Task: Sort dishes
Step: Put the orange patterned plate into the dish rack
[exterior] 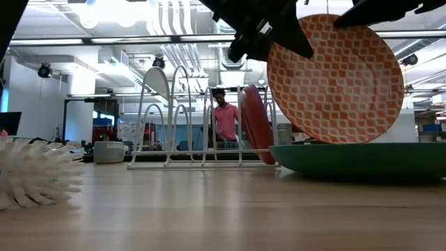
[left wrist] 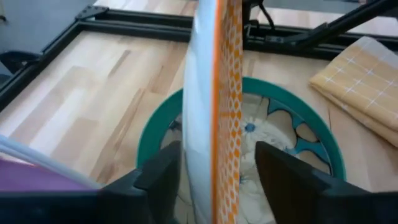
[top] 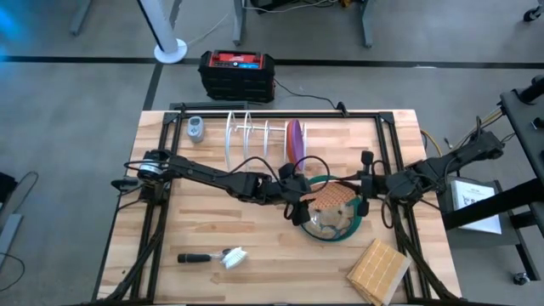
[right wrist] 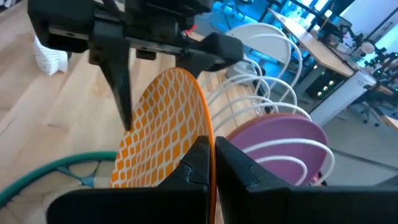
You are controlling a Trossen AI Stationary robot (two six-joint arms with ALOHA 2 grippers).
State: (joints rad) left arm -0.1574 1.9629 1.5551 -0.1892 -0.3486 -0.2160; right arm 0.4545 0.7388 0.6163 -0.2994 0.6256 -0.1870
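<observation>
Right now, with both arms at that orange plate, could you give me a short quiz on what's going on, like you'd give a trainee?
1. True or false: the orange plate lies flat on the table.
2. Which plate stands in the white wire rack? A: a blue one. B: the purple plate. C: the orange plate.
3. Fill in: the gripper pinching the orange plate's rim is the ____ one.

Key
1. False. It stands on edge over the teal plate.
2. B.
3. Right. The right gripper is shut on the rim, while the left gripper straddles the plate with its fingers open.
</observation>
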